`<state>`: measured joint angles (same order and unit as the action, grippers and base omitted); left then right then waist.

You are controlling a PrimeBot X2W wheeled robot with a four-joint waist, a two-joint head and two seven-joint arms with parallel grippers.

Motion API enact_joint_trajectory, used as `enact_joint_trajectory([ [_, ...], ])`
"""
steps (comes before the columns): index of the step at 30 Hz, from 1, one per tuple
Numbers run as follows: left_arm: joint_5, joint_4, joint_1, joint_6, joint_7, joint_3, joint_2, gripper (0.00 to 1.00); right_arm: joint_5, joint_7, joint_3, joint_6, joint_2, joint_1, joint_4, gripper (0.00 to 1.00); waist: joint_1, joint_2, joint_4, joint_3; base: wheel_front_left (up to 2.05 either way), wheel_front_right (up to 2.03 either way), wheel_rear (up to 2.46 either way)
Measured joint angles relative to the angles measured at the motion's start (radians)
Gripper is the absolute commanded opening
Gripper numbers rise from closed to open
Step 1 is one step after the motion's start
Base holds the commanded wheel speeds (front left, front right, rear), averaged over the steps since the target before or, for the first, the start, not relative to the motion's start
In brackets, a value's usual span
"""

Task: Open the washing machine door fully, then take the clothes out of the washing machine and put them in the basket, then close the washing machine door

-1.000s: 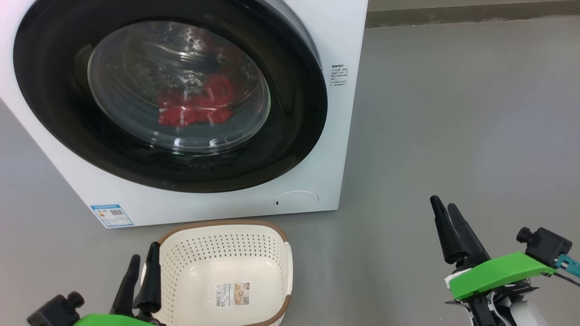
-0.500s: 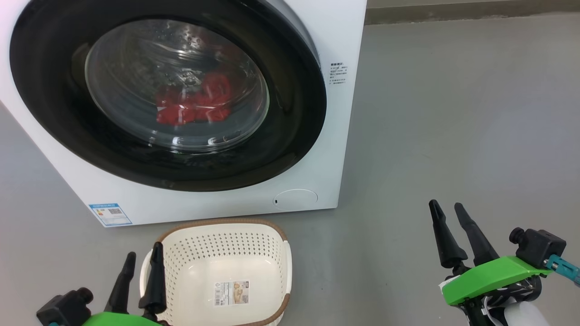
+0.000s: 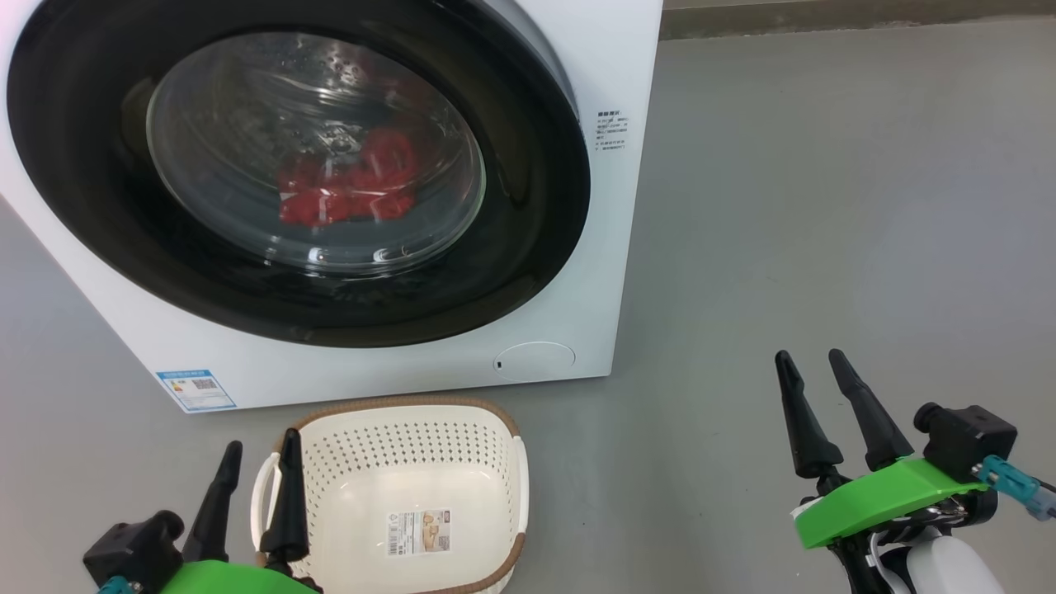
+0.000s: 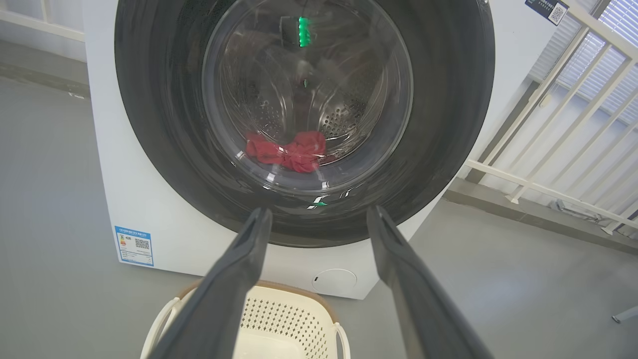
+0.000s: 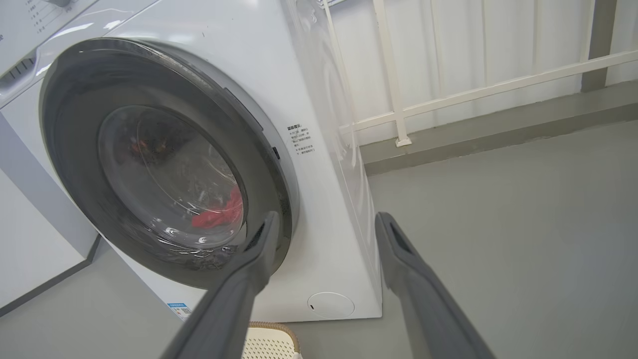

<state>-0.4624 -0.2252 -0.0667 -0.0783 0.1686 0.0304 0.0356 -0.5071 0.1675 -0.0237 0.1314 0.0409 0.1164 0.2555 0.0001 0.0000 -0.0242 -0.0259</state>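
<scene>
Glossy black washing machine door [image 3: 528,206] with clear glass; soft red clothes [image 3: 346,194]; perforated cream plastic basket [image 3: 412,445]; matt grey floor [image 3: 825,206].

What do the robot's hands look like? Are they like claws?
The left gripper and right gripper each have two long, pointy, dark grey fingers on a bright green wedge-shaped cover. A small black camera sits beside each, with a teal plug on the right one. The right forearm is white.
</scene>
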Motion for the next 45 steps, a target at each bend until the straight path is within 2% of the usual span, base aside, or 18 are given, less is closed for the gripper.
enact_joint_trajectory([
  [14,0.141,0.0,0.0,0.003,0.037,-0.014,0.0,1.0,0.162,0.037,-0.01,0.0,0.0,0.014,0.03,1.0,0.0,0.0,-0.002,0.008,0.0,0.0,0.0],
  [29,0.296,0.003,0.0,0.026,0.081,-0.029,0.0,1.0,0.342,0.083,-0.003,0.0,0.002,0.017,0.038,1.0,0.0,0.0,-0.006,0.013,0.0,0.0,0.0],
  [45,0.302,-0.005,-0.003,0.026,0.081,-0.029,0.0,1.0,0.329,0.085,-0.002,0.0,0.002,0.033,0.04,1.0,0.0,0.0,-0.007,0.007,0.0,0.0,0.0],
])
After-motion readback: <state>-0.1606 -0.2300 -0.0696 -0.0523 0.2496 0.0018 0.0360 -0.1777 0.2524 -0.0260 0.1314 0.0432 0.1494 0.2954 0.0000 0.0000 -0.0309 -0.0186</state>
